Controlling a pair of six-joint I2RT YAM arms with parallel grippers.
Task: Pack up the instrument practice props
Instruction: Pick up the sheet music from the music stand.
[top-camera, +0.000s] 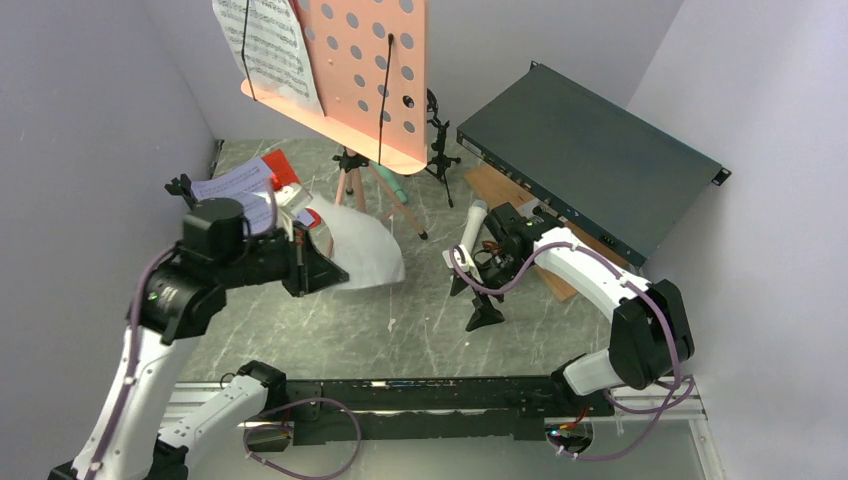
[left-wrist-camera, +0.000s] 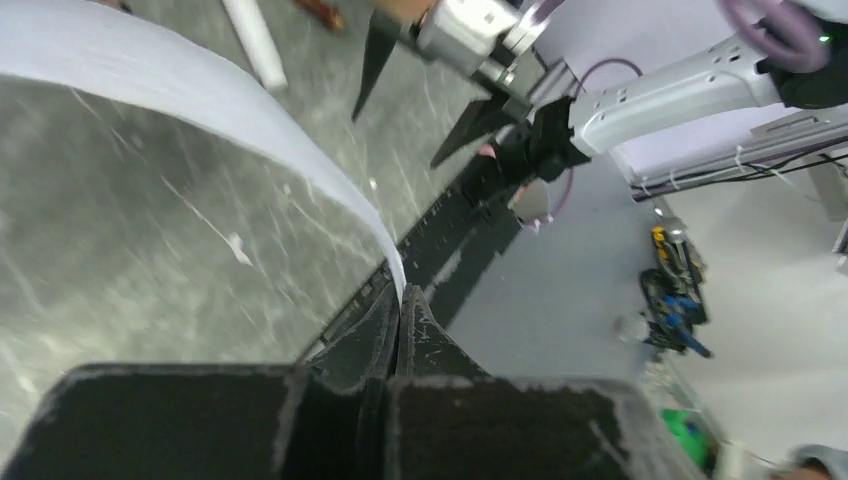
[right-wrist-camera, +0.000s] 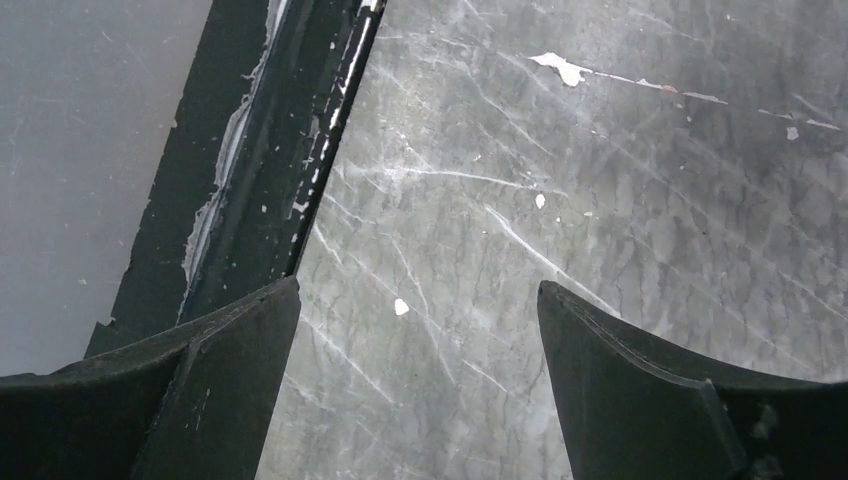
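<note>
The pink perforated music tripod (top-camera: 365, 75) stands at the back with a printed sheet-music page (top-camera: 265, 45) on its desk. My left gripper (top-camera: 330, 272) (left-wrist-camera: 402, 300) is shut on the edge of a curled white page (top-camera: 365, 250) (left-wrist-camera: 200, 100), held above the table. Lavender (top-camera: 235, 185) and red (top-camera: 280, 165) pages lie behind it. The white microphone (top-camera: 472, 225) (left-wrist-camera: 255, 40) lies beside my right gripper (top-camera: 472, 300) (right-wrist-camera: 418, 300), which hangs open over bare table with nothing between its fingers. A green microphone (top-camera: 400, 186) lies by the tripod legs, near a black microphone mount (top-camera: 437, 145).
A large dark green metal box (top-camera: 590, 160) leans at the back right over a flat brown wooden board (top-camera: 495, 185). The black rail of the table's near edge (right-wrist-camera: 260, 150) runs just beside the right gripper. Grey walls close in both sides.
</note>
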